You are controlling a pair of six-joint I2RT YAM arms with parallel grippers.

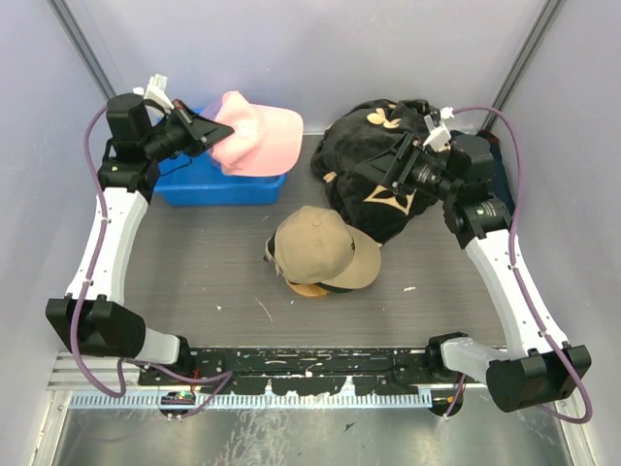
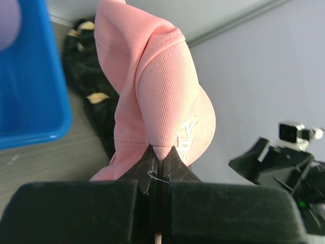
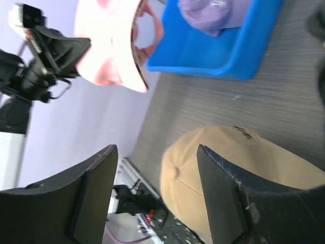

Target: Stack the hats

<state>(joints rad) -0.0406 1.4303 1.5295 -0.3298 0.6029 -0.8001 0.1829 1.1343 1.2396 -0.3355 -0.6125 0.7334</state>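
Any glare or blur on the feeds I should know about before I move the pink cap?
Top external: evenly lit and sharp, with the pink cap and tan cap both clear. Left wrist: the cap's ribbed fabric is crisp, but the left pincer is dark and defocused at the bottom. Right wrist: the pink cap is blown out to near white, and the right pincer is dark and soft.

Left arm (image 1: 109,228): stretched along the left side, wrist bent to the right.
Left hand (image 2: 160,156): held aloft, fingers pinched tight on the pink hat (image 2: 157,86).
Right arm (image 1: 500,267): stretched along the right side, wrist turned leftward.
Right hand (image 3: 157,150): fingers spread wide, gripping nothing.
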